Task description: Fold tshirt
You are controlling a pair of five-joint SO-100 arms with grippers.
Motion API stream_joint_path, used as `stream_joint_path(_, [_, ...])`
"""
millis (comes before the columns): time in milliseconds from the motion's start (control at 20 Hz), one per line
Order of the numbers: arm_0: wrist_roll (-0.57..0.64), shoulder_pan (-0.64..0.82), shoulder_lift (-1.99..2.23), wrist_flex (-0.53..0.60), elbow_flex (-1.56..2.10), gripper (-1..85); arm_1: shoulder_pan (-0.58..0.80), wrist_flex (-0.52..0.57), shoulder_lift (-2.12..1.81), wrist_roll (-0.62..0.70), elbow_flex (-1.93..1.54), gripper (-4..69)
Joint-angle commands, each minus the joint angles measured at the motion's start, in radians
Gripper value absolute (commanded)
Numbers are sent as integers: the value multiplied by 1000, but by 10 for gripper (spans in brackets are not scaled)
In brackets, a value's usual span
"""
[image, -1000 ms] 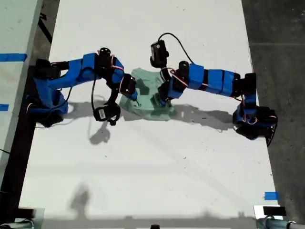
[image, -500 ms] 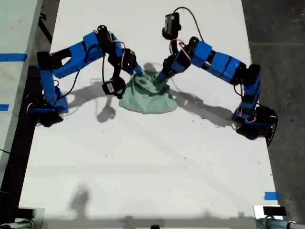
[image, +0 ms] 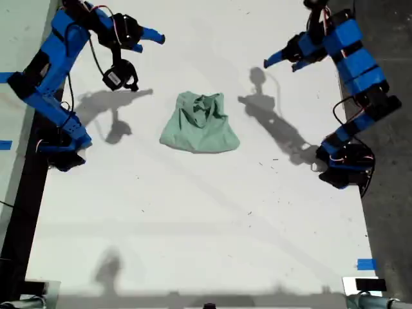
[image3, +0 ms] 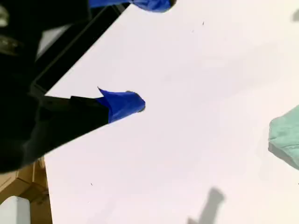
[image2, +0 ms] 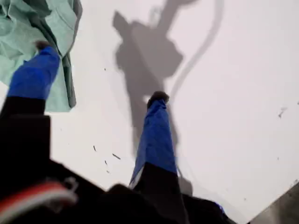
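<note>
Mint-green cloth, the tshirt (image: 199,125), is lying bunched in a rumpled heap on the white table (image: 193,225), about midway between the table's two long edges and nearer the edge at the exterior view's top. Its lower hem is spreading wider than the crumpled upper part, where folds are piling over one another. Nothing is touching it.

The first end effector (image: 273,62) is hovering above the table near the long edge at the exterior view's right, well apart from the tshirt. In the first wrist view this end effector (image2: 100,72) is showing its two blue fingers spread wide apart with nothing between them, and the tshirt (image2: 18,28) is lying beyond one fingertip. Its arm is casting a dark shadow (image: 261,96) on the table beside the cloth.

The second end effector (image: 151,35) is hanging raised near the long edge at the exterior view's left, also well clear of the tshirt. In the second wrist view this end effector (image3: 149,55) is holding its blue fingers apart and empty, with a corner of the tshirt (image3: 287,135) just showing.
</note>
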State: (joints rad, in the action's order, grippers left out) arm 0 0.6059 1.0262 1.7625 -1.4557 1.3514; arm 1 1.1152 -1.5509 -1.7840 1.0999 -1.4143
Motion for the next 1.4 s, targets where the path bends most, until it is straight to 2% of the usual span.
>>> stream_joint_path(0, [-35,-71,365,144,345,243,-28,35,-342,-14,-273,279])
stream_joint_path(50, [-74,-112,476,167,468,215,-60,38,-454,-49,-379,269])
stream_joint_path(150, [-186,-245,678,212,696,87,-190,49,-661,-153,-571,252])
stream_joint_path(200, [-256,-327,776,244,815,45,-281,66,-758,-221,-666,202])
stream_joint_path(300, [-431,-505,1017,337,1074,23,-479,127,-950,-370,-861,75])
stream_joint_path(400, [-541,-624,1318,416,1344,1,-635,219,-1123,-497,-1054,2])
stream_joint_path(550, [-595,-723,1747,414,1618,1,-715,275,-1295,-560,-1259,-12])
stream_joint_path(650, [-612,-744,1832,420,1735,1,-752,379,-1226,-541,-1253,-12])
stream_joint_path(850, [-650,-755,1832,457,1833,4,-798,652,-612,-414,-884,-11])
stream_joint_path(950, [-644,-744,1833,462,1835,22,-827,712,-279,-342,-589,-11])
stream_joint_path(1200, [-649,-749,1833,471,1836,48,-919,601,448,-222,215,-11])
stream_joint_path(1350, [-643,-750,1833,472,1838,40,-933,568,635,-210,399,-11])
